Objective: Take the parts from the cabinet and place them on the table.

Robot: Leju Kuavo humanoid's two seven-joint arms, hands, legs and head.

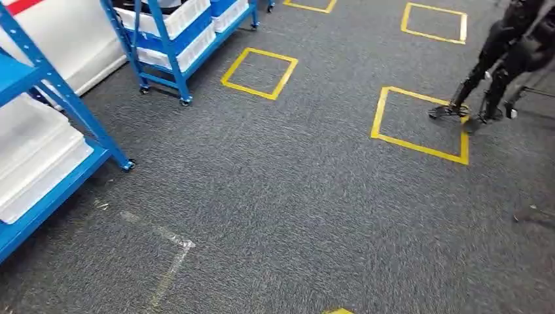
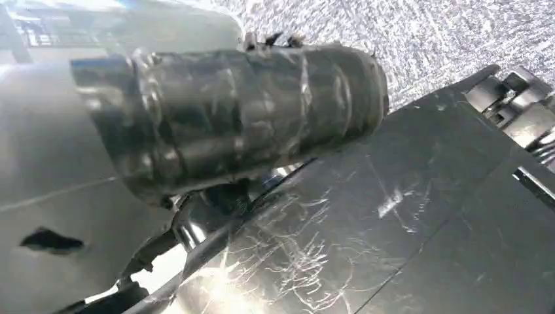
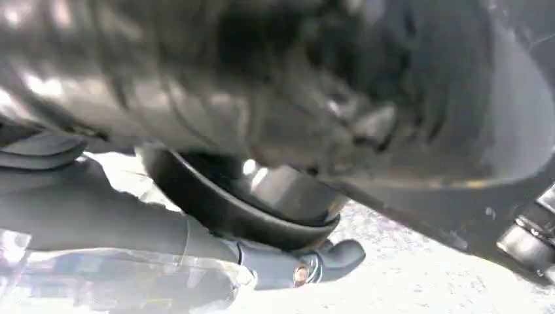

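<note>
While the head view looks down across grey carpet (image 1: 294,196), you have the near blue cabinet (image 1: 78,108) close on the robot's left, its white bins (image 1: 33,157) on the shelves. A second blue cabinet (image 1: 167,52) stands farther off. Whatever parts are there lie inside those bins; you cannot make out any single part from here.

You also cannot see the hands clearly. The left hand (image 2: 229,118) reads as a dark, ribbed, glossy shape against a scratched black panel, with its fingers hidden. The right hand (image 3: 275,91) is a blurred dark mass. Whether either hand is spread, curled or carrying a part cannot be read, so check before you commit to a move.

Judging from this, the main risks are these:

- The caster (image 1: 129,165) and corner post of the near cabinet sit right beside the robot's path. A turn to the left could clip them and roll the cabinet.
- A dark-legged figure (image 1: 497,59) stands by a yellow tape square (image 1: 419,145) on the right. If you swing wide that way you could close on it.
- Once a part is in hand, a loose hold could shake it free onto the carpet.
- With the head pitched at the floor, you may misjudge shelf height on approach and knock a bin.
</note>
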